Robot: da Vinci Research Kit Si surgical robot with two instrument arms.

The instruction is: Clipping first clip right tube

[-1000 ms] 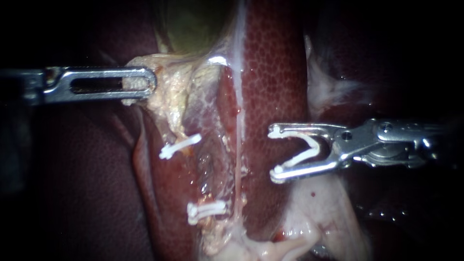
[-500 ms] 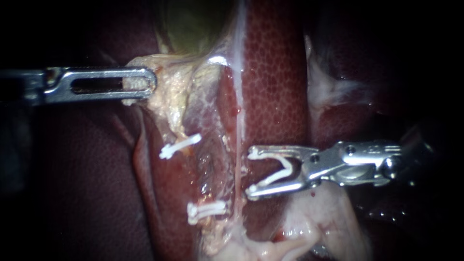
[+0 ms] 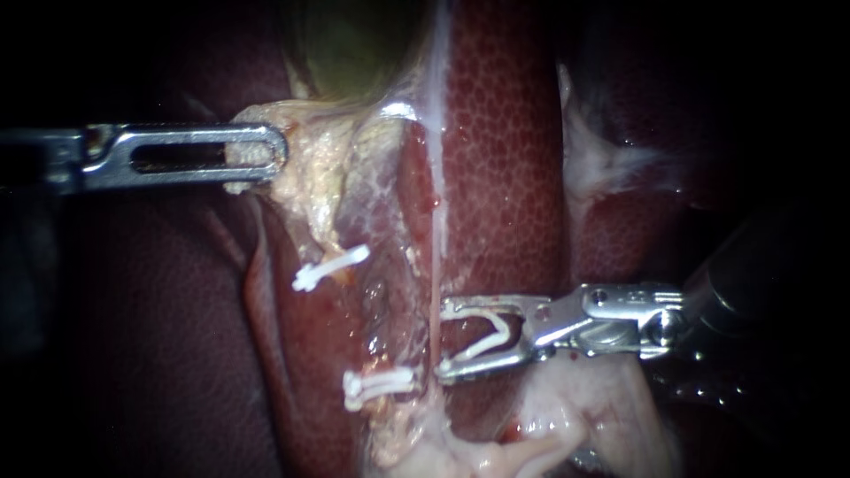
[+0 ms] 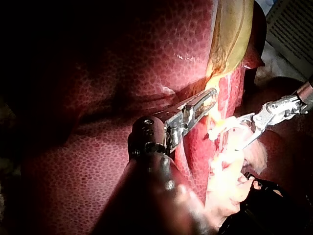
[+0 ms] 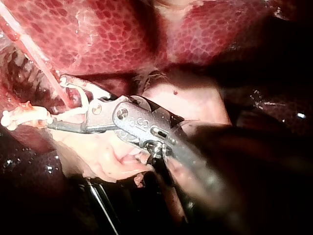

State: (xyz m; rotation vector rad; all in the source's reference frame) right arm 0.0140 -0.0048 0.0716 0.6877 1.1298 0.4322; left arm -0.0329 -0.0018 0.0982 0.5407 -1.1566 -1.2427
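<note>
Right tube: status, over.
Left instrument shut on pale tissue. Right instrument holds open clip, tips at right tube, not yet closed. Upper clip and lower clip sit clear.

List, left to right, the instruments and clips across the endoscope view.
Left instrument holding pale tissue → upper clip → lower clip → right instrument carrying an open clip.

Your endoscope faces the mottled dark-red liver (image 3: 505, 150) closely; both wrist cameras look in from opposite sides, sharing it.
</note>
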